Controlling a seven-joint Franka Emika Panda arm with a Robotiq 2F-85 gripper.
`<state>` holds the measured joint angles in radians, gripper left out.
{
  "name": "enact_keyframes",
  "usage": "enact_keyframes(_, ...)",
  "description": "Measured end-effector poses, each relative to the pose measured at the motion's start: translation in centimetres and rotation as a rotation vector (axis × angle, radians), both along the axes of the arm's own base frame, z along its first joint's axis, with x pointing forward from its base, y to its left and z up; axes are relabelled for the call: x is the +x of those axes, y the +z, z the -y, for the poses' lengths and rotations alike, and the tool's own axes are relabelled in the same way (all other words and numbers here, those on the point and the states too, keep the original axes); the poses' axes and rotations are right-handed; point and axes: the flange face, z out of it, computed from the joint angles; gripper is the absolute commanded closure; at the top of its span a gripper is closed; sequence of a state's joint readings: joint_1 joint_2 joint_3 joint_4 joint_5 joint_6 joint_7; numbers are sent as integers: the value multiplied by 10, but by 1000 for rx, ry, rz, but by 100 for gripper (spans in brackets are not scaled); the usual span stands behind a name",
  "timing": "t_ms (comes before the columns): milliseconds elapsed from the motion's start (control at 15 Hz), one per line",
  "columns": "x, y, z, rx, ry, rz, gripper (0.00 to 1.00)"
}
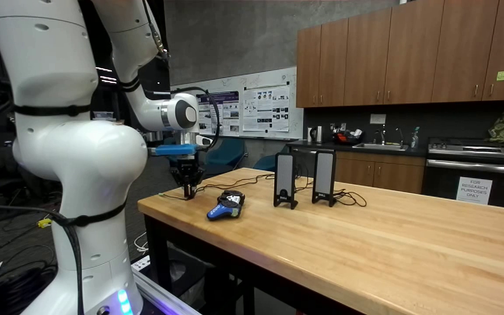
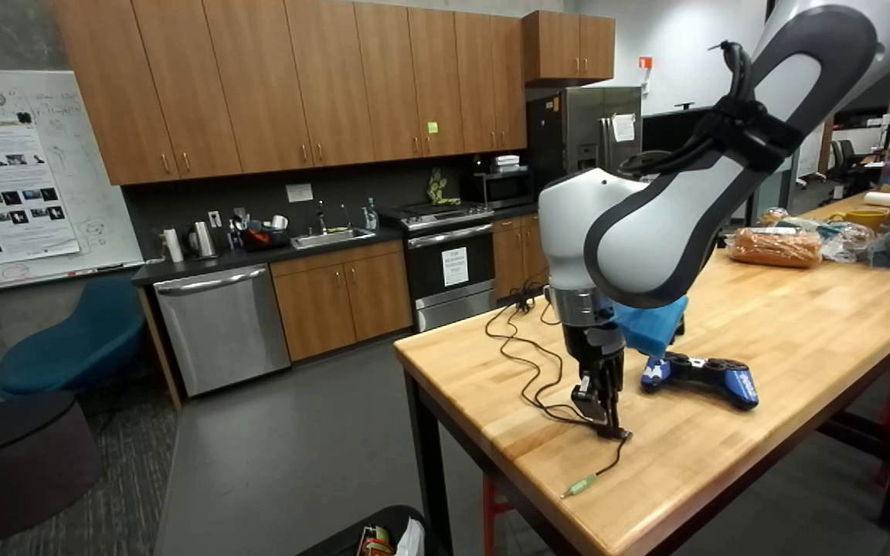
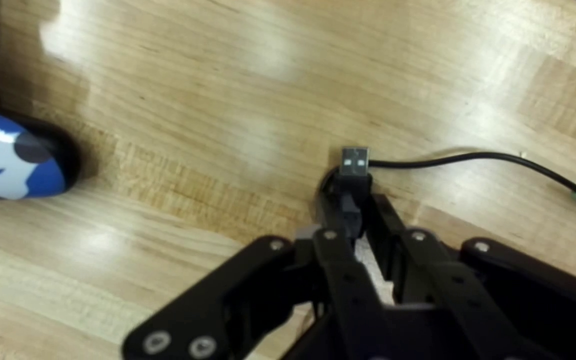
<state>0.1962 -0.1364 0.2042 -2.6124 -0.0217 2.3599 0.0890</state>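
A wooden table point(image 2: 692, 455) spans the right of an exterior view; a dark bin point(image 2: 391, 511) at bottom centre there holds a white bag point(image 2: 412, 537); low in the wrist view, the gripper point(image 3: 355, 207) points downward and pinches the USB plug point(image 3: 355, 162) by its base, presumably to leave its metal tip bare.

Ext. view off tabletop point(image 1: 409, 245) long edge, near arm point(image 1: 81, 148); ext. view off tabletop corner point(image 2: 607, 525); both facing cabinets point(image 2: 259, 85) (shared). Wrist view: close-up, approx. downward.
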Motion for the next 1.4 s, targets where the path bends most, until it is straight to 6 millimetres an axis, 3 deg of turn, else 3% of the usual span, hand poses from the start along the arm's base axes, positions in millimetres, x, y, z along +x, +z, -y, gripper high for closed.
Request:
enact_keyframes(67, 0, 0, 0, 0, 0, 0, 95)
enact_keyframes(133, 0, 0, 0, 0, 0, 0, 69)
enact_keyframes(200, 0, 0, 0, 0, -1, 0, 94)
enact_keyframes(800, 2, 5, -1, 2, 2, 10, 95)
enact_keyframes(1400, 2, 33, 4, 1, -13, 45, 95)
